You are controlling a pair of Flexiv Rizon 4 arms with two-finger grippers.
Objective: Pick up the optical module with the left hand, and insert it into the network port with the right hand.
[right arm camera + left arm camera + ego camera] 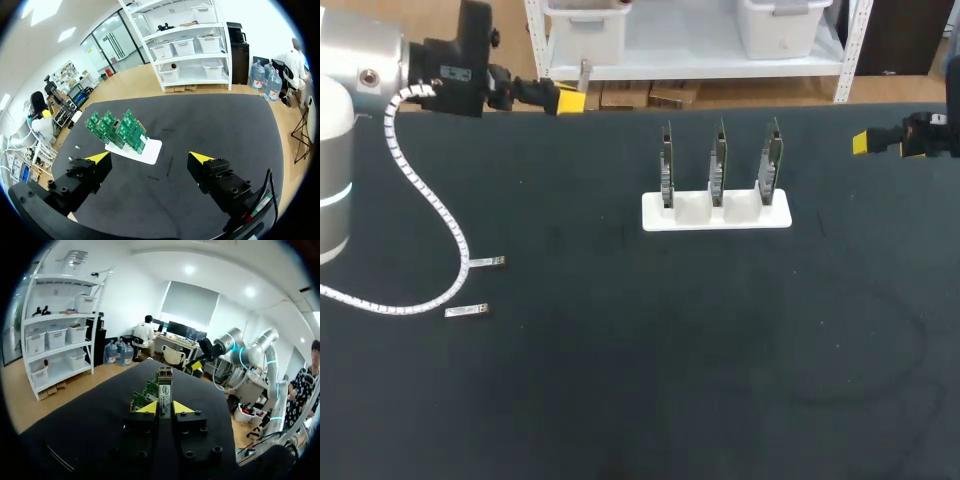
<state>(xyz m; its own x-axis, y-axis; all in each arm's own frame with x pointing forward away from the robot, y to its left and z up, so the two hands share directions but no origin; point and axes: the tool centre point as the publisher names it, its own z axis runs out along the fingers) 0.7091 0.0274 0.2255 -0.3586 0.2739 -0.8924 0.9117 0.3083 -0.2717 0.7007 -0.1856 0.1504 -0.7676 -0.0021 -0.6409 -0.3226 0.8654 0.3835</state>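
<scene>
1. At the far left of the table, our left gripper (570,100) is closed on the slim silver metal optical module (165,390). Both yellow tips clamp it, and it is held clear of the black table (620,380).
2. Pick-up looks done. Left to do, as we judge it: pass the module to the right side and insert it in a network port.
3. Our right gripper (150,158) hangs at the far right with its fingers wide apart and nothing between them.
4. White plastic holder (655,215), middle far, holds three upright green circuit boards (718,165), one per slot. The ports are too small to make out.
5. Two spare silver modules (485,263) lie on the table at the near left, untouched.
</scene>
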